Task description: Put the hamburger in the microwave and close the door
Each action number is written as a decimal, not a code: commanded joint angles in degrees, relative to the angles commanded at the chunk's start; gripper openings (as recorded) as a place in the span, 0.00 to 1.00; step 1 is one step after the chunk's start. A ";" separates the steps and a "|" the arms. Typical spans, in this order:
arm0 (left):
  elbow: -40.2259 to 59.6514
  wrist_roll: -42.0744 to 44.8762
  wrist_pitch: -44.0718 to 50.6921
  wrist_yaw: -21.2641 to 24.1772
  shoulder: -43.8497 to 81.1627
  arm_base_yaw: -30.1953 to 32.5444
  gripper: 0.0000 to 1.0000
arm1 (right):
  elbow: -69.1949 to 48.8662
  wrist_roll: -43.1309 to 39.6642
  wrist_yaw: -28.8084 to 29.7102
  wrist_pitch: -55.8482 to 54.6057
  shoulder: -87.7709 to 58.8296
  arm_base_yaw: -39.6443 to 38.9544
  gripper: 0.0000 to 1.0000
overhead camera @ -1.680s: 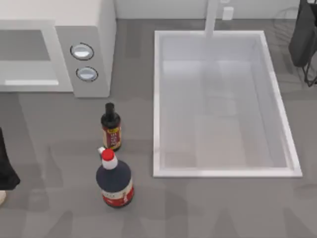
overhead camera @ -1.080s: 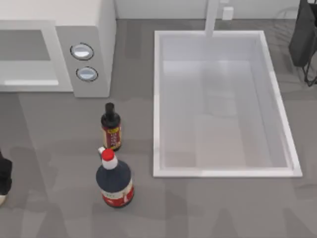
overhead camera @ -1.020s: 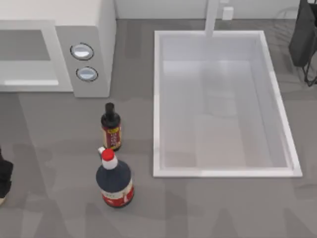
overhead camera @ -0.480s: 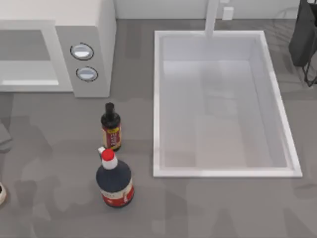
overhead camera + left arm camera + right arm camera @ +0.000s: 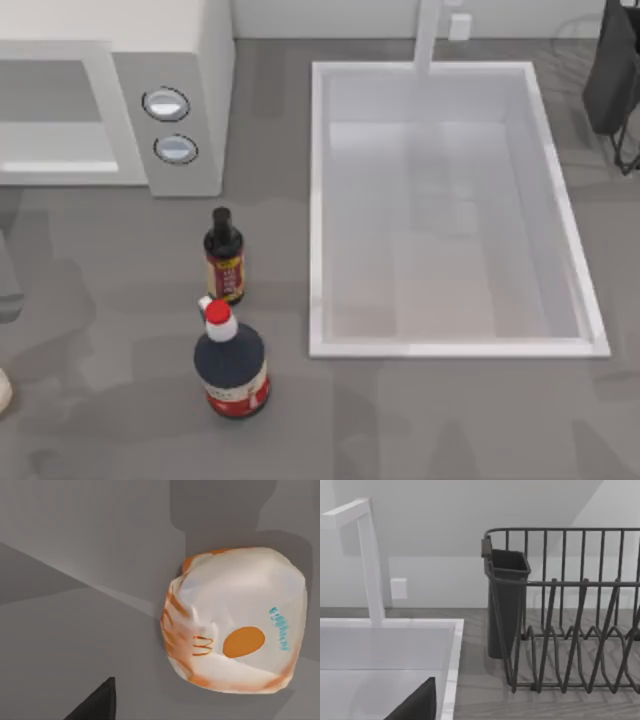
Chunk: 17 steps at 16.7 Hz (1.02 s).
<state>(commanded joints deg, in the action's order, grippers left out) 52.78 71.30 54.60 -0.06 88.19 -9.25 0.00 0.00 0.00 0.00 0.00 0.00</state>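
Wrapped hamburger on the grey table, seen by the left wrist camera.

The hamburger (image 5: 235,622), in pale paper with orange print, lies on the table (image 5: 420,420); whether either gripper's jaws are wide or narrow cannot be told. Nearest in the top view stands a big red-capped bottle (image 5: 231,362), then a small dark bottle (image 5: 223,255), the white sink (image 5: 318,200) to their right, and farthest the microwave (image 5: 180,100), top left, knobs (image 5: 166,103) facing the front.

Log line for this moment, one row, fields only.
hamburger: wrapped, on counter, ungrasped | microwave: top-left of table | two bottles: upright between microwave and sink | right arm: by dish rack
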 joint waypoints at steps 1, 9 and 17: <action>0.00 0.00 0.00 0.00 0.00 0.00 1.00 | 0.00 0.00 0.00 0.00 0.00 0.00 1.00; -4.89 0.01 -9.90 0.00 4.77 0.02 1.00 | 0.00 0.00 0.00 0.00 0.00 0.00 1.00; -10.19 0.33 -20.70 0.01 10.51 -0.16 1.00 | 0.00 0.00 0.00 0.00 0.00 0.00 1.00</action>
<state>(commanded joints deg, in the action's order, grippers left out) 42.59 71.63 33.90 -0.05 98.70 -9.41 0.00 0.00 0.00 0.00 0.00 0.00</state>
